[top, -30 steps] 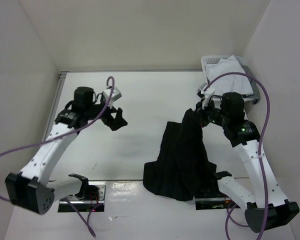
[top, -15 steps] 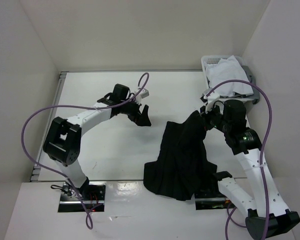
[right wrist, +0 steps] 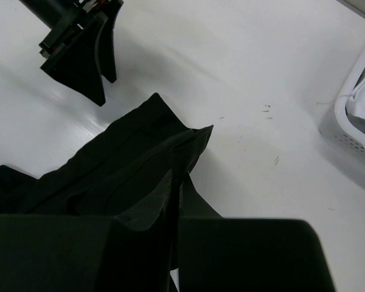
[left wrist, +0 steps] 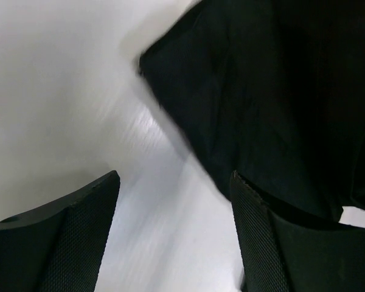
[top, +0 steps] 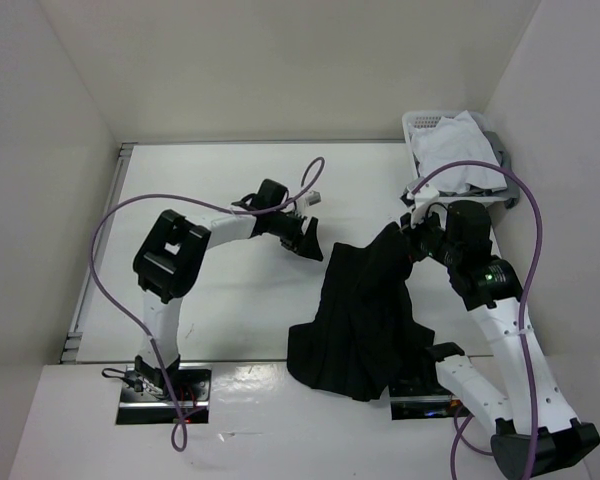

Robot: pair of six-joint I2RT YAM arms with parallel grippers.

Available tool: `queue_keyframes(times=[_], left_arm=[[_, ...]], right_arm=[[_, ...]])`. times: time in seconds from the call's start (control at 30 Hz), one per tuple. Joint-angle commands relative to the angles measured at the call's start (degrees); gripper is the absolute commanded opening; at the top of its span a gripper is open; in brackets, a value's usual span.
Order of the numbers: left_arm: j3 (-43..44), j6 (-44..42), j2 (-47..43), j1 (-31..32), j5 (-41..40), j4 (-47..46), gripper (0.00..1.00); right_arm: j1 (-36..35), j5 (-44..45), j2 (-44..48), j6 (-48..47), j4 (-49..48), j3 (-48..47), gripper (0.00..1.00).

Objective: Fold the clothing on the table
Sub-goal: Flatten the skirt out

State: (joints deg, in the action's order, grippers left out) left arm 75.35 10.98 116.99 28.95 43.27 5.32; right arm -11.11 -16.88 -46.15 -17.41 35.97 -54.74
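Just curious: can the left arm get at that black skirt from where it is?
Probably yes. The left end effector, open, sits right beside the skirt's corner, only bare table between; the right end effector holds another part.

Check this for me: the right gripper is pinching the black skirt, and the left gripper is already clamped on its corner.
One thing is wrong. The left gripper is not clamped on the skirt: the left wrist view shows it open above the table, with the corner just ahead of it. The right gripper is indeed pinching the black skirt.
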Motion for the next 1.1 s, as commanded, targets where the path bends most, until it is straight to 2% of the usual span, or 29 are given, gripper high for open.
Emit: queue_keyframes(times=[0.0, 0.4, 0.7, 0.83, 0.97, 1.07], left_arm=[[4.1, 0.8, 2.4, 0.6, 2.8, -3.7, 0.79], [9.6, 1.3, 10.5, 1.6, 4.5, -2.7, 0.72], [17.5, 0.7, 17.2, 3.3, 5.8, 1.4, 0.64], [19.6, 0.2, 19.7, 4.4, 5.8, 3.5, 0.56], [20.1, -0.3, 20.2, 4.9, 6.3, 4.1, 0.43], [20.1, -0.3, 20.2, 5.4, 6.3, 4.6, 0.24]], right_arm=[[-0.4, 0.0, 1.3, 0.2, -2.2, 0.5, 0.0], [0.1, -1.0, 1.3, 0.2, -1.7, 0.5, 0.0], [1.2, -2.1, 1.9, 0.2, -1.7, 1.0, 0.0], [1.7, -2.1, 1.9, 0.2, -1.7, 1.0, 0.0], [1.7, -2.1, 1.9, 0.2, -1.7, 1.0, 0.0], [1.7, -2.1, 1.9, 0.2, -2.2, 1.6, 0.0]])
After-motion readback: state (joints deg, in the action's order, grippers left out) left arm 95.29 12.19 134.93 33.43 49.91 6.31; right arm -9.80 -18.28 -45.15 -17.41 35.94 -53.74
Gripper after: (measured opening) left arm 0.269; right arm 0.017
